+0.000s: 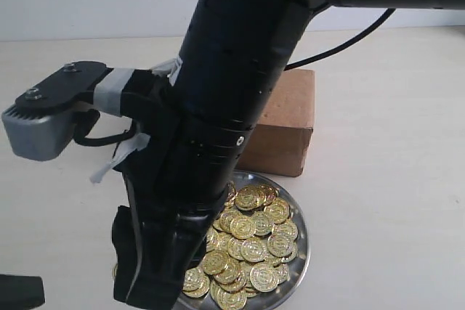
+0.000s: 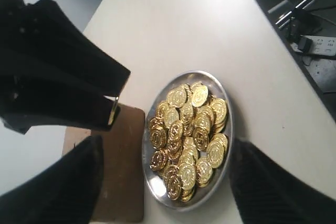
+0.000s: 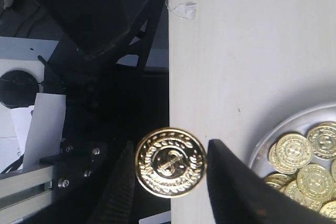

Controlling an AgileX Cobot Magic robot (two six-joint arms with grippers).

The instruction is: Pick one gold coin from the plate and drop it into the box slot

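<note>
Right gripper [image 3: 170, 169] clamps one gold coin [image 3: 170, 162] by its edges, apparently near the plate; the slot is not visible. In the exterior view, the box lies at 12 o'clock from the plate [image 1: 304, 237]. Left gripper [image 2: 168, 192] is spread wide and empty.

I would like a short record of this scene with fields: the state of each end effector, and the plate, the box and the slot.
right end effector: shut on one gold coin, gripped at its edges, face toward the wrist camera
left end effector: open, holding nothing
plate: on the table, holding a pile of gold coins
box: brown cardboard, on the table beside the plate
slot: not visible in any view
</note>
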